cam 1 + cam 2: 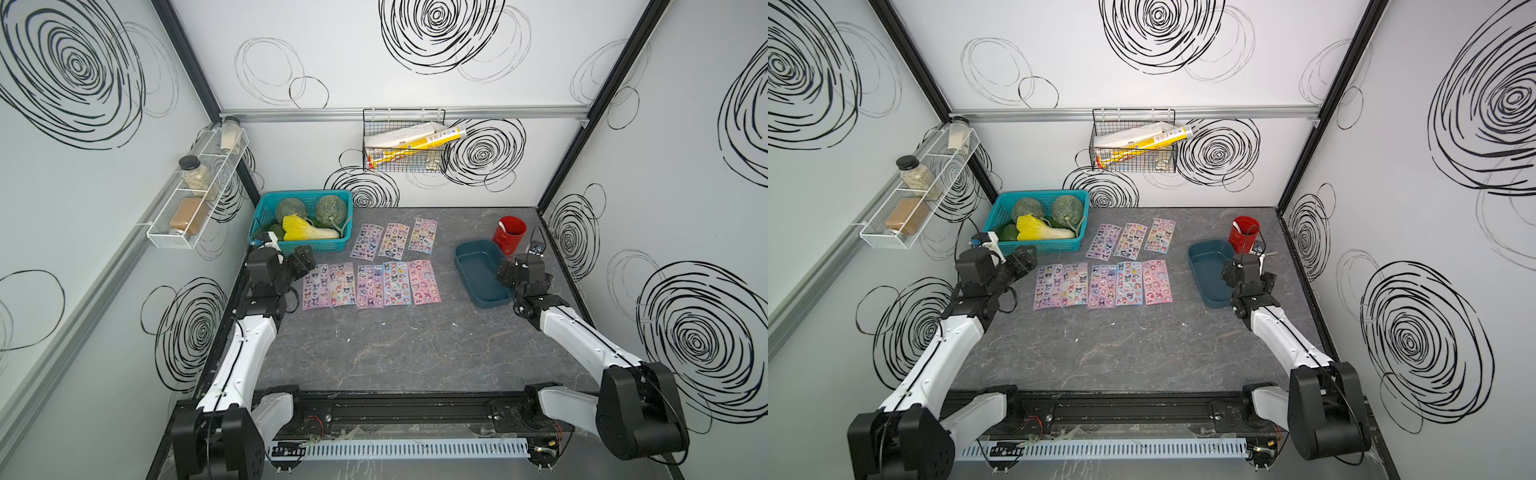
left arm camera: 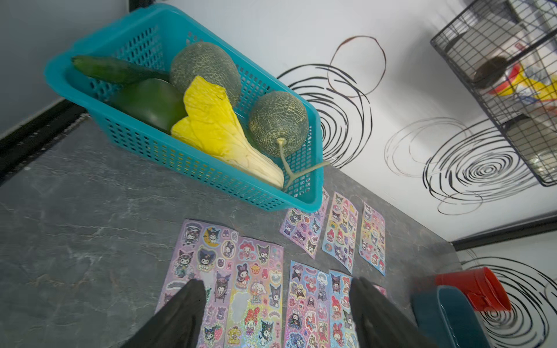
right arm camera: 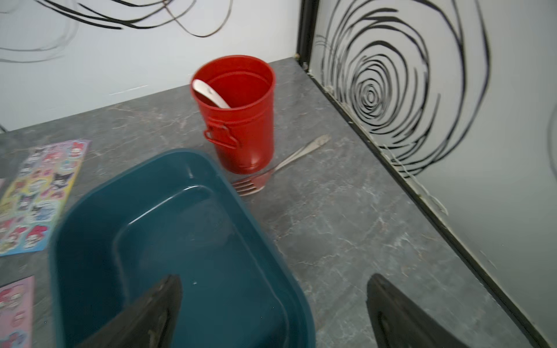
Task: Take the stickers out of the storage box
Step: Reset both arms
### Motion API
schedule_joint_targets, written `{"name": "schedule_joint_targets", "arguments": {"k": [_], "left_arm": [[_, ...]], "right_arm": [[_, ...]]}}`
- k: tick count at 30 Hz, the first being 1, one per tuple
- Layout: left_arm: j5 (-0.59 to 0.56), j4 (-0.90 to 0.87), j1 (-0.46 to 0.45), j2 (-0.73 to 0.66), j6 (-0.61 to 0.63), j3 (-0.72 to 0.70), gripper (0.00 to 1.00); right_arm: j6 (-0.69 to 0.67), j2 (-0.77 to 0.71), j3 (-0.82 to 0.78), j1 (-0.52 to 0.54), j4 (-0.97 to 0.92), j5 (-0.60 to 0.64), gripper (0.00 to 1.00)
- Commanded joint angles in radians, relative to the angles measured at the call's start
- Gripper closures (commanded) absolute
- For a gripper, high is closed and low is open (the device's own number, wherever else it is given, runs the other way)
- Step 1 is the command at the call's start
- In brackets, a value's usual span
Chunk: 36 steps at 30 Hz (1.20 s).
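Right hand (image 3: 274,280) astride storage box (image 3: 180,229) wall

Grey marbled table (image 1: 415,353), in a top view: eight sticker sheets (image 1: 370,286), two rows, centre; blue basket (image 1: 316,245), upper left; dark teal tray (image 1: 478,270), right; red cup (image 1: 509,239) just beyond the tray; fork (image 3: 283,164) touching the cup.

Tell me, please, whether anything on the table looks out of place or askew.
A metal fork lies loose on the grey tabletop beside the red round cup, whereas a pale spoon stands inside that cup. Nothing else stands out.
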Motion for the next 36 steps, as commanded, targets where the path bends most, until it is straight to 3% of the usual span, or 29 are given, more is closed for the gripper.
{"name": "schedule_joint_targets", "arguments": {"k": [1,6,11,14,15,16,20,23,28,32,36], "left_arm": [[-0.115,0.194,0.004,-0.026,0.005,-0.09,0.15],[-0.25,0.379,0.003,0.037,-0.006,-0.244,0.13],[-0.368,0.56,-0.022,0.136,0.037,-0.335,0.13],[-0.382,0.68,-0.033,0.15,0.099,-0.381,0.13],[-0.38,0.748,-0.036,0.147,0.123,-0.411,0.05],[-0.384,0.814,-0.035,0.146,0.135,-0.445,0.03],[-0.418,0.94,-0.036,0.168,0.197,-0.523,0.01],[-0.392,1.033,-0.035,0.201,0.228,-0.562,0.01],[-0.329,1.117,-0.035,0.262,0.269,-0.552,0.01],[-0.262,1.205,-0.037,0.359,0.313,-0.532,0.01],[-0.179,1.058,-0.069,0.437,0.399,-0.404,0.01]], "right_arm": [[-0.006,0.006,-0.089,-0.013,0.214,0.158,0.0],[-0.088,0.003,-0.234,-0.019,0.499,0.162,0.0],[-0.197,0.053,-0.378,-0.02,0.817,0.075,0.0],[-0.235,0.061,-0.4,-0.023,0.893,0.004,0.0],[-0.24,0.063,-0.408,-0.023,0.917,-0.015,0.0],[-0.249,0.069,-0.414,-0.024,0.943,-0.035,0.0],[-0.258,0.116,-0.362,-0.026,0.899,-0.052,0.0],[-0.292,0.149,-0.334,-0.026,0.895,-0.097,0.0],[-0.33,0.254,-0.397,-0.03,1.121,-0.129,0.0],[-0.326,0.288,-0.396,-0.047,1.137,-0.177,0.0],[-0.322,0.29,-0.389,-0.064,1.124,-0.21,0.0]]}}
